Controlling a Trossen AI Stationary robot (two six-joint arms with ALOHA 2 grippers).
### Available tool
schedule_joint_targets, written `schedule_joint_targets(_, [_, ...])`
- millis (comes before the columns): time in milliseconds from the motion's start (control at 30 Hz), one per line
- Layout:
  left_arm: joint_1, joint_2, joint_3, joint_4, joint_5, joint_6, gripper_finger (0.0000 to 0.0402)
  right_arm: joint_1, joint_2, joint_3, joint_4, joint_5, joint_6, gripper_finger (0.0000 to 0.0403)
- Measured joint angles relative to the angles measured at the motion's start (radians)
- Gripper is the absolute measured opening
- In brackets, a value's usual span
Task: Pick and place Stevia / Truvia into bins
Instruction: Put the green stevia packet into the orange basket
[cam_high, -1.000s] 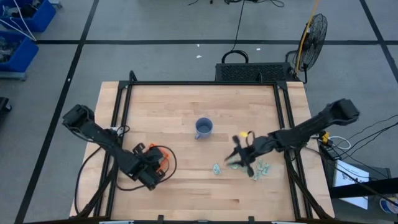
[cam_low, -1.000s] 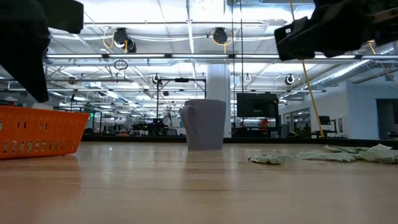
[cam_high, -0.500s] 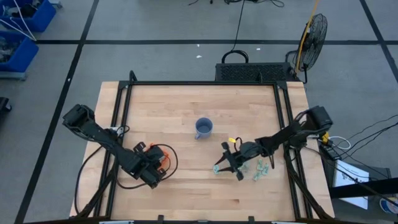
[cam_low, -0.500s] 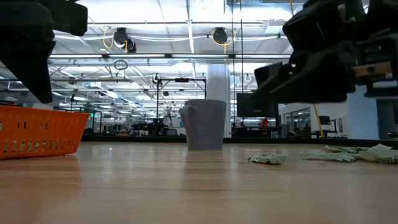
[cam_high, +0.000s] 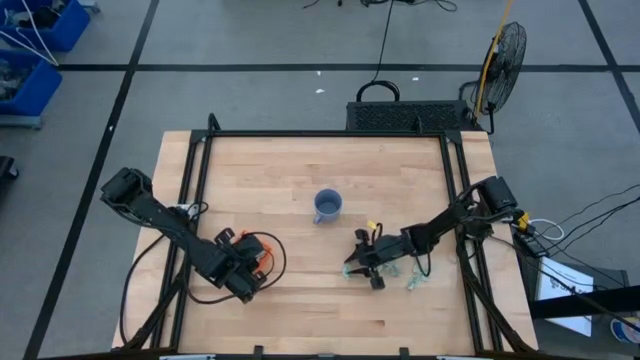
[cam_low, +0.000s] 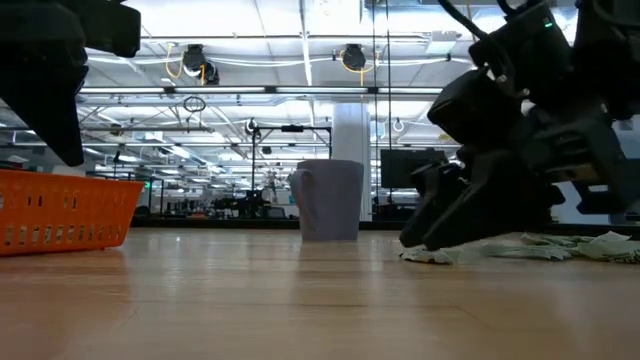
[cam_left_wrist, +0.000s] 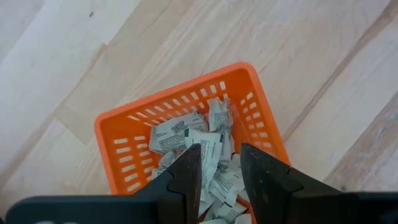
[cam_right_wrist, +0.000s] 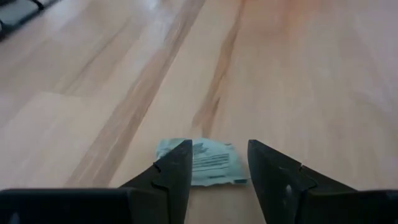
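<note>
Several pale green and white sweetener packets (cam_left_wrist: 180, 134) lie inside the orange bin (cam_left_wrist: 124, 118), which sits at the table's near left (cam_high: 263, 253) (cam_low: 60, 210). My left gripper (cam_left_wrist: 221, 168) hangs open above the bin (cam_high: 243, 277). A single packet (cam_right_wrist: 208, 163) lies flat on the wood left of the loose pile (cam_high: 418, 272) (cam_low: 570, 245). My right gripper (cam_right_wrist: 217, 168) is open and low at the table (cam_high: 358, 268) (cam_low: 430, 240), one finger on either side of that single packet (cam_low: 425, 256).
A blue-grey mug (cam_high: 327, 206) (cam_low: 330, 200) stands near the table's middle, on the far side of the right gripper. The black frame rails (cam_high: 460, 200) run along the table's edges. Bare wood lies between the bin and the single packet.
My right gripper has moved toward the table's left and down, from above the loose pile to table height at the single packet, which now lies between its open fingers. The right arm has folded lower. The packets, bin and mug have stayed where they were.
</note>
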Motion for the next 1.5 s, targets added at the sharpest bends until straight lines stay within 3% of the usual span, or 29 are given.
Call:
schedule_joint_targets(200, [0.0,0.0,0.0,0.0,0.0,-0.001,0.0118,0.005,-0.003,0.096,-0.231,0.001,-0.004,0.0147])
schedule_joint_targets(500, [0.0,0.0,0.0,0.0,0.0,0.002,0.0118,-0.008,-0.001,0.112,-0.246,0.074,0.0,0.0107])
schedule_joint_targets(733, [-0.003,0.0,0.0,0.0,-0.064,0.038,0.0118,-0.03,0.002,0.109,-0.178,0.079,0.0,0.0011])
schedule_joint_targets(933, [-0.003,0.0,0.004,-0.004,-0.144,0.101,0.0118,-0.028,0.002,0.138,0.028,0.079,0.049,0.0015])
schedule_joint_targets(1200, [-0.001,0.0,0.126,-0.09,-0.269,0.197,0.0118,-0.028,0.04,0.416,-0.113,0.133,-0.078,0.0005])
schedule_joint_targets(1500, [-0.001,-0.001,0.314,-0.405,-0.46,0.124,0.0118,-0.062,0.321,0.828,-0.117,0.129,-0.167,0.0002])
